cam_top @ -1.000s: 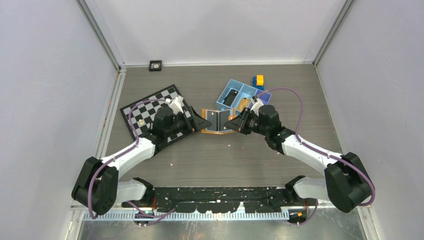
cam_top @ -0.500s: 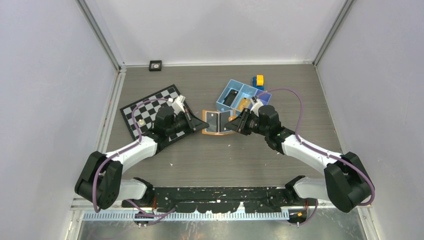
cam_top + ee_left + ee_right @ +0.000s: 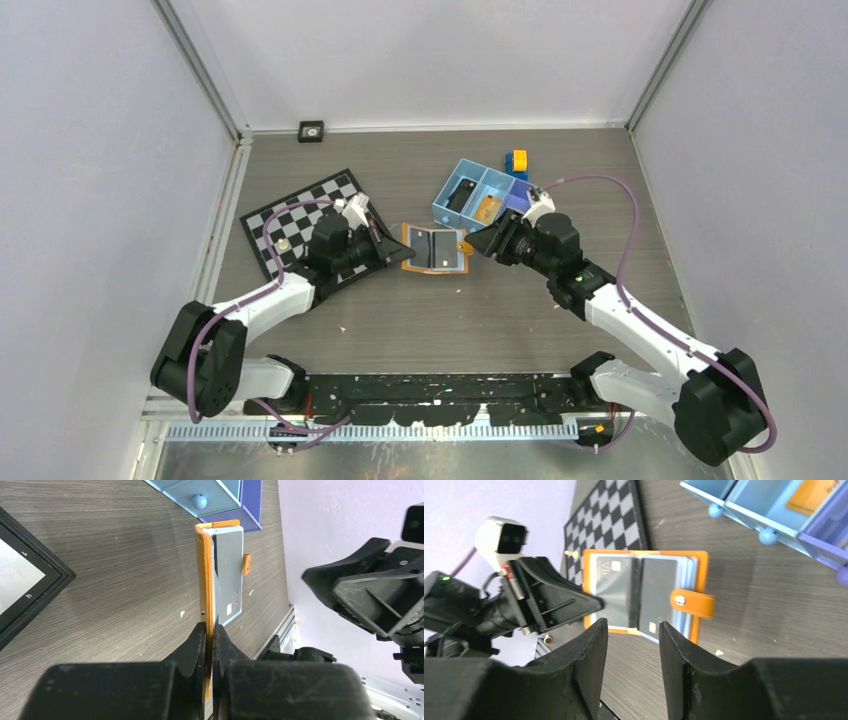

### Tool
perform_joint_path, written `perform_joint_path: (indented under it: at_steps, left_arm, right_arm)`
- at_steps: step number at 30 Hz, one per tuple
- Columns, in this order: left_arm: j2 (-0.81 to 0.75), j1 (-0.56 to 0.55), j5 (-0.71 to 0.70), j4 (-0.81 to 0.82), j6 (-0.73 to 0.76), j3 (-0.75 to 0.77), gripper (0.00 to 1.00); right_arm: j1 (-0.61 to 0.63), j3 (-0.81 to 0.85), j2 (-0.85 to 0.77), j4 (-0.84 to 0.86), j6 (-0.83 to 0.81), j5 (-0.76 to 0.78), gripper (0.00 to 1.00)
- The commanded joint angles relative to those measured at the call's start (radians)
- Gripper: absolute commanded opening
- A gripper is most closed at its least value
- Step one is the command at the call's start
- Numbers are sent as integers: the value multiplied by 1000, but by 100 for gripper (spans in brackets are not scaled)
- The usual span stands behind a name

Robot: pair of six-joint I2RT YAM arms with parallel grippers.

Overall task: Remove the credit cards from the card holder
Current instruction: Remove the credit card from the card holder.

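Note:
The orange card holder (image 3: 437,250) is held open in the air above the middle of the table, with grey credit cards (image 3: 659,587) showing in its clear sleeves and its closing tab (image 3: 694,603) sticking out to the right. My left gripper (image 3: 405,252) is shut on the edge of the holder's left orange cover (image 3: 202,570). In the left wrist view the gripper (image 3: 210,627) pinches that thin cover, with a grey card (image 3: 228,570) beside it. My right gripper (image 3: 633,625) is open and holds nothing. It hangs just right of the holder (image 3: 482,243), apart from it.
A blue three-compartment tray (image 3: 497,179) stands behind the holder with a dark card (image 3: 461,195) and an orange card (image 3: 488,207) in it. A yellow-and-blue block (image 3: 518,160) sits behind the tray. A checkerboard (image 3: 290,215) lies under the left arm. A small black square (image 3: 311,130) rests at the back wall.
My left gripper closed on the holder's left cover. My right gripper opened, let go of the holder's right side and drew back to the right. The holder is now held opened out in the air.

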Motion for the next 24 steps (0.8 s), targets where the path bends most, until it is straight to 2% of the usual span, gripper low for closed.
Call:
perform_joint_path:
  at_steps: [1, 4, 9, 24]
  left_arm:
    - [-26, 6, 18, 88, -9, -11, 0]
    - [-13, 6, 66, 183, -49, -27, 0]
    - [24, 4, 143, 315, -112, -37, 0]
    - [63, -17, 226, 532, -221, -51, 0]
  right_arm:
    - [0, -18, -20, 142, -12, -99, 45]
    - [0, -2, 95, 274, 50, -271, 39]
    - [1, 14, 245, 373, 113, -355, 36]
    - [-5, 37, 326, 383, 154, -373, 36]
